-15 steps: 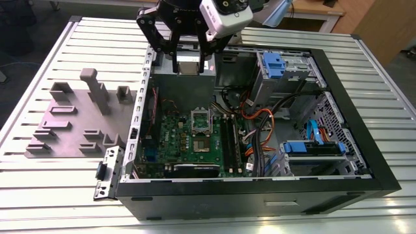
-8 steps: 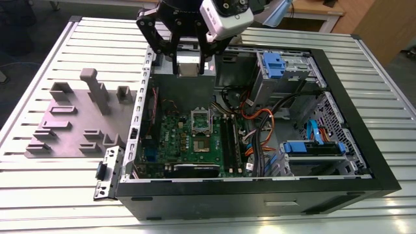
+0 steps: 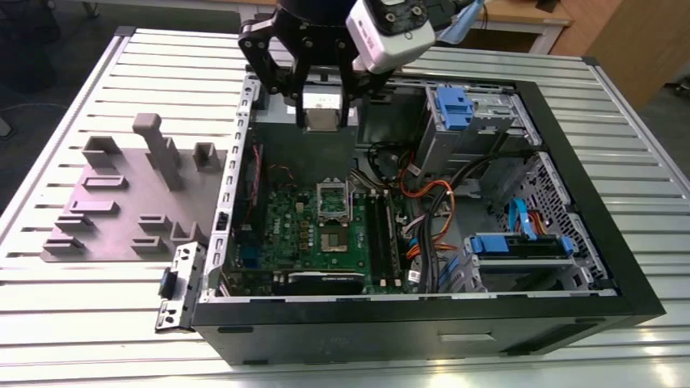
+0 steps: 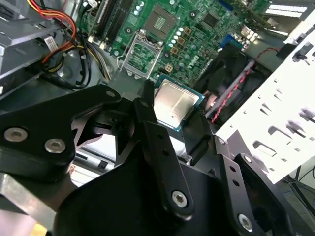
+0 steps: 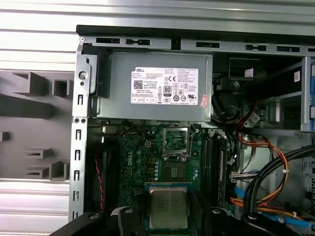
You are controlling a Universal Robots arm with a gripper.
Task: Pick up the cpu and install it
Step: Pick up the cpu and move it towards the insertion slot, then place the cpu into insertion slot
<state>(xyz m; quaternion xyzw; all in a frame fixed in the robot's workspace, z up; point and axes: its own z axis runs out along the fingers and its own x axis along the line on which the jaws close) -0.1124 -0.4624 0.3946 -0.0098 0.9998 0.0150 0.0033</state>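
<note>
The jaws are closed on the edges of the cpu [image 4: 174, 103], holding it in the air over the open computer case [image 3: 431, 323], apart from the socket [image 5: 175, 142], so a loose pinch or tilt could drop it or seat it askew, bending contacts.

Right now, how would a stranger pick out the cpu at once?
Start at the open black computer case. Above it, the gripper clamps a small flat square, the cpu. Unlike the dark-centred socket frame on the green motherboard, its top is silvery metal.
</note>
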